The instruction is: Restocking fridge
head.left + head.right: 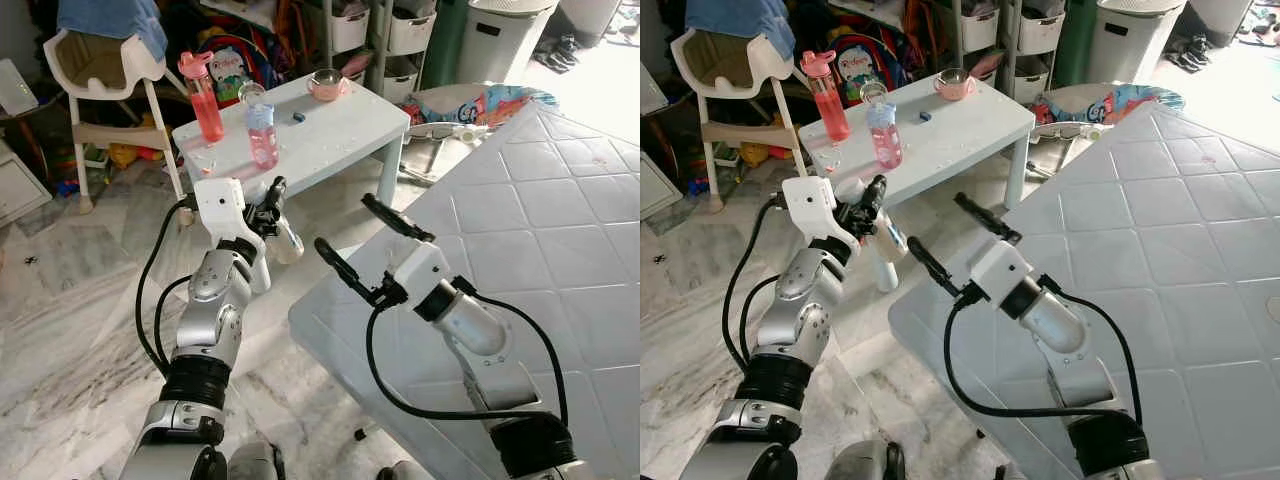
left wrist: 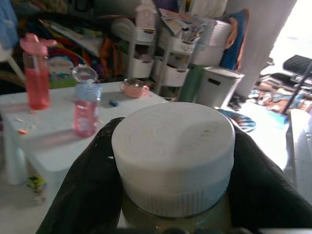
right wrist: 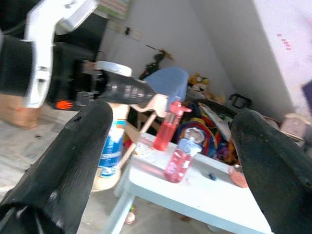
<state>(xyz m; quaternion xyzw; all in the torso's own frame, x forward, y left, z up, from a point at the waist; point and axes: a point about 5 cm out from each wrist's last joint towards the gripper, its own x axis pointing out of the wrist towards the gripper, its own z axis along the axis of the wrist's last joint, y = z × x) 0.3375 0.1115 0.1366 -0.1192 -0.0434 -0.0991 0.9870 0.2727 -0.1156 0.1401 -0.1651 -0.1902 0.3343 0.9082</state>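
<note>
Mostly hidden, the bottle (image 2: 173,161) sits clamped in left fingers (image 2: 83,190); right fingers (image 1: 350,275) spread, empty.

Two pink bottles (image 1: 207,98) (translucent) on a white table (image 1: 340,130); grey-veined marble floor (image 1: 70,300).

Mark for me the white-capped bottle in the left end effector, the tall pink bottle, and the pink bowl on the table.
white-capped bottle (image 2: 173,146), left wrist view, on its white cap.
tall pink bottle (image 1: 205,100), left eye view, on its pink-filled body.
pink bowl (image 1: 328,85), left eye view, on its side wall.
</note>
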